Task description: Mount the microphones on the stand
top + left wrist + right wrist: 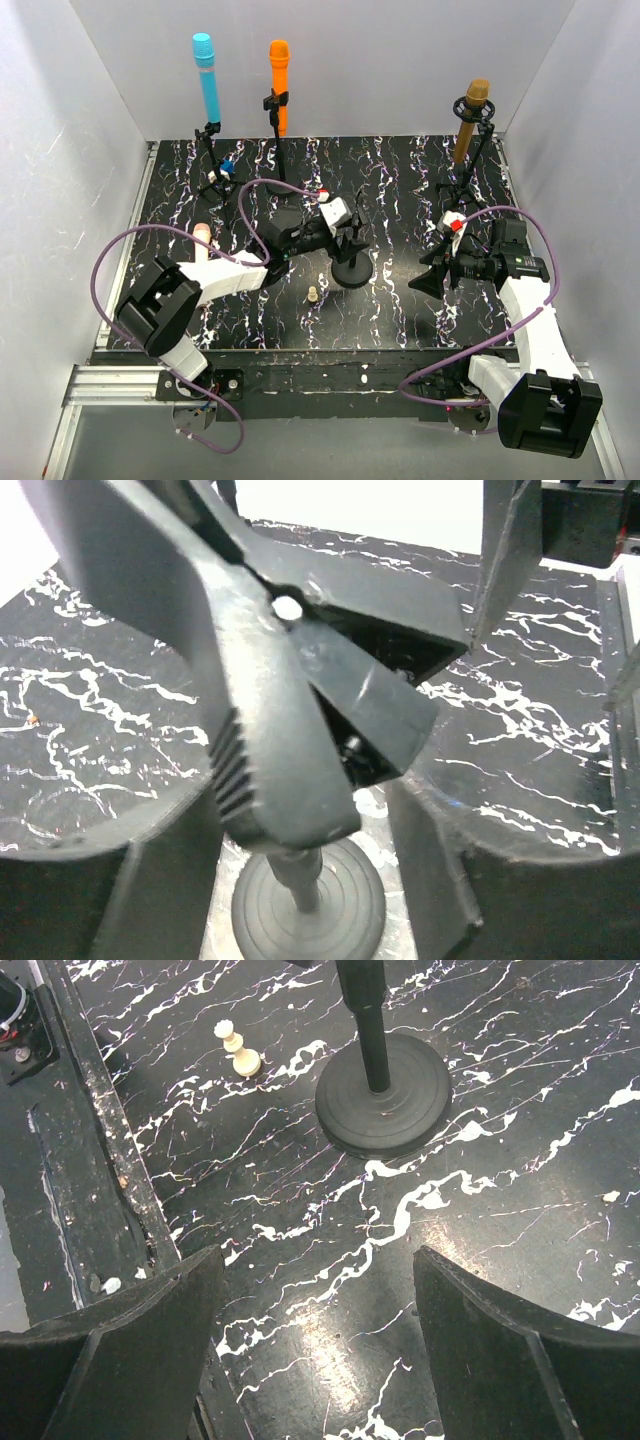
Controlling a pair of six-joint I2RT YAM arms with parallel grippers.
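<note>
Three microphones stand clipped upright at the back: light blue (204, 75), orange (279, 85) and golden-brown (472, 118). A pale pink microphone (201, 240) pokes up behind my left arm, mostly hidden. In the middle stands a black stand with a round base (352, 270) and no microphone in it. My left gripper (348, 232) is at its top. In the left wrist view the stand's spring clip (290, 680) sits between the parted fingers (100, 880), above the base (308, 905). My right gripper (428, 278) hovers open over bare table, holding nothing (320, 1350).
A tiny beige peg (312, 294) stands on the marbled black table (400, 200), near the stand's base (385, 1095) and the front edge (238, 1048). White walls close in the sides and back. Purple cables loop over both arms.
</note>
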